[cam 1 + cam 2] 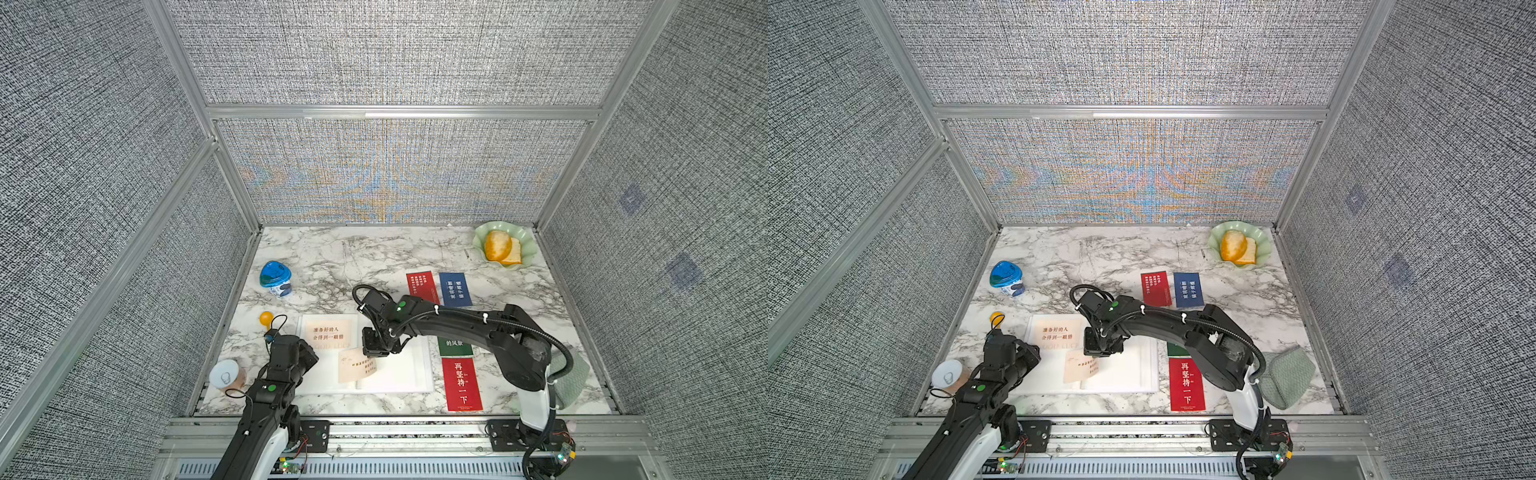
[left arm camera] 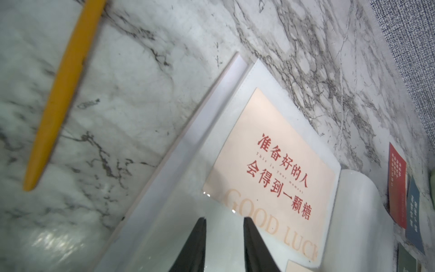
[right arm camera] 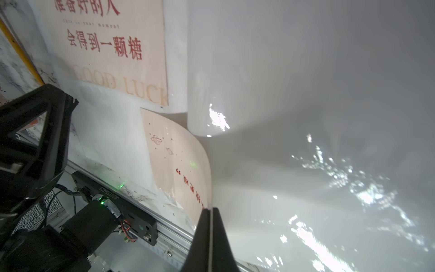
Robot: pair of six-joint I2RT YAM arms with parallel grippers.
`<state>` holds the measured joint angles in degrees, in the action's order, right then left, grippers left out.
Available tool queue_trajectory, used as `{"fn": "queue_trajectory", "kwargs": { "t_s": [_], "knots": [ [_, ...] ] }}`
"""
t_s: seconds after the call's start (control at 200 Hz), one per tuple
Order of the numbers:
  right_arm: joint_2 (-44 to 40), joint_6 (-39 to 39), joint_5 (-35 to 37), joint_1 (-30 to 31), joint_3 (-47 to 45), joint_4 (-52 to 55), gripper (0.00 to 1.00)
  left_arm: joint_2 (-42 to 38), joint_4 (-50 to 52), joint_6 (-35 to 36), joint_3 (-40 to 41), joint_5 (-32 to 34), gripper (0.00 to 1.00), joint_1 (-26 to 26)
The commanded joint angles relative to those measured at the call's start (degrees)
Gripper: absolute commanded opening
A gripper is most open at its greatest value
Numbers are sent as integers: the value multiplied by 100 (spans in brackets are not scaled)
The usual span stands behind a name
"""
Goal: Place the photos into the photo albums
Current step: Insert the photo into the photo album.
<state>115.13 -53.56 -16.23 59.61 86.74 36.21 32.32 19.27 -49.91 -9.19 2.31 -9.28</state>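
One cream card (image 1: 356, 366) | bowed, askew over album (image 1: 399, 374) | right fingers (image 3: 221, 236) pinch

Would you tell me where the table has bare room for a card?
Bare marble spans the back, between the blue-lidded tub and the green plate; also right of the blue card. The front is crowded around the album, red card and green cloth.
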Motion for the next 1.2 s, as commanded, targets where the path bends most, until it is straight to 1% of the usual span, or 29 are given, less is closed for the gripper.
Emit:
{"fn": "queue_trajectory", "kwargs": {
  "t_s": [0.0, 0.135, 0.28, 0.435, 0.59, 0.831, 1.196],
  "knots": [
    [134, 38, -287, 6, 92, -171, 0, -5, -217, 84, -75, 415, 31, 1],
    [160, 58, -388, 18, 48, -133, 0, -139, -246, 234, -124, 624, 31, 2],
    [-114, 76, -333, -16, -314, -103, 18, -43, -279, 304, -219, 683, 31, 2],
    [-384, 183, -94, -27, -514, 195, 26, 32, -337, 376, -273, 705, 31, 0],
    [-426, 214, -51, -10, -579, 256, 26, 77, -414, 402, -251, 662, 31, -1],
    [-49, 435, -135, 142, 21, 520, 26, 113, -463, 432, -232, 615, 31, 2],
    [810, 610, -796, 182, 1015, 316, 26, 137, -404, 507, -366, 605, 31, 2]
  ]
}}
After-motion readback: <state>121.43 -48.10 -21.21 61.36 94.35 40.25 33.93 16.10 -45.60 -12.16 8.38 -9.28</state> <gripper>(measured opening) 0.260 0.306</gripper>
